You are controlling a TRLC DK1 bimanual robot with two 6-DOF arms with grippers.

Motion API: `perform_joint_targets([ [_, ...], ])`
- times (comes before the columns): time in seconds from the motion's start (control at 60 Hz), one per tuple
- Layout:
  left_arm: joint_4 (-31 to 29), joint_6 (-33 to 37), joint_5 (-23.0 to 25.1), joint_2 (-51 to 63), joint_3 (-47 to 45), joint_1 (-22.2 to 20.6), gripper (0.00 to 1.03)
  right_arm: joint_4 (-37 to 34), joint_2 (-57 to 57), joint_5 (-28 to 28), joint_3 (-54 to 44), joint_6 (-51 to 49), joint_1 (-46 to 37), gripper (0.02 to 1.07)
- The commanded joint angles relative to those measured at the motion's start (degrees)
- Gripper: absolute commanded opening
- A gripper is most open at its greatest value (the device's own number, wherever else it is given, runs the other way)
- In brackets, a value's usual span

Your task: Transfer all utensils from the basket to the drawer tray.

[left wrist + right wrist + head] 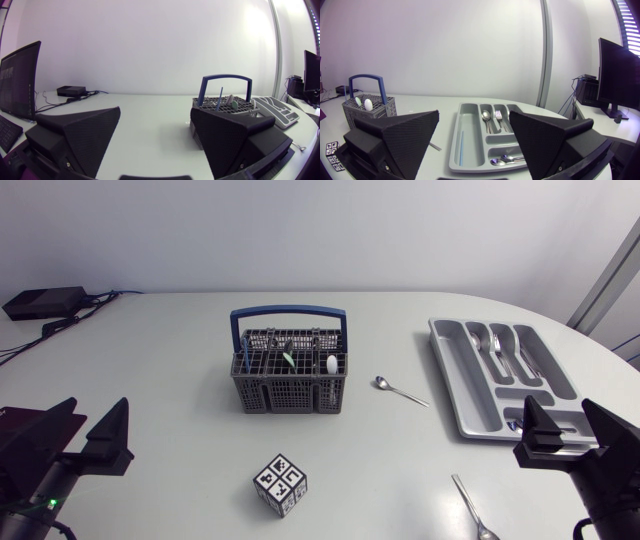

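White table (180, 350), grey basket (290, 385), cutlery tray (458, 380), left claw (155, 112) and right claw (474, 114) released.

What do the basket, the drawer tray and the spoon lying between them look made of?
Basket: likely moulded plastic, matte dark grey grid walls, blue handle. Drawer tray: probably plastic too, smooth pale grey with rounded compartments. Spoon: seemingly polished metal, silvery and shiny.

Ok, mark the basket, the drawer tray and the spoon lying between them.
basket (290, 395), head view, front mesh wall.
drawer tray (465, 380), head view, floor of its long left compartment.
spoon (402, 393), head view, middle of the handle.
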Motion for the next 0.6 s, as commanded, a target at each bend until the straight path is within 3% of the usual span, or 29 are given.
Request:
perform_joint_targets([
  [0.0,-0.80,-1.64,-0.21,-0.45,-2.24,-0.36,0.98,0.10,-0.34,-0.08,-1.19,0.88,0.52,1.03],
  [0.583,-0.89,-1.64,-0.39,-0.45,0.66,0.17,0.98,0.28,-0.43,-0.08,-0.93,0.88,0.61,1.03],
])
